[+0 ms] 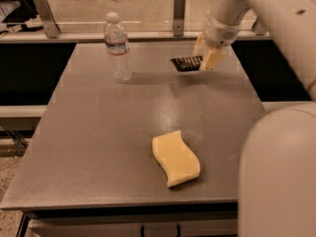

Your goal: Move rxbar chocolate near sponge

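Note:
The rxbar chocolate [185, 63], a small black bar with white lettering, is at the far right of the grey table [89, 132]. It hangs a little above the surface with a shadow under it. My gripper [205, 58] comes down from the upper right and is shut on the bar's right end, the rest of the bar sticking out to the left. The sponge [175, 158], a pale yellow block with wavy sides, lies flat near the table's front edge, well in front of the bar and apart from the gripper.
A clear water bottle [118, 46] stands upright at the far left of the table, left of the bar. A rail with metal posts [179, 11] runs behind the table. My own arm's large white body [279, 177] fills the lower right.

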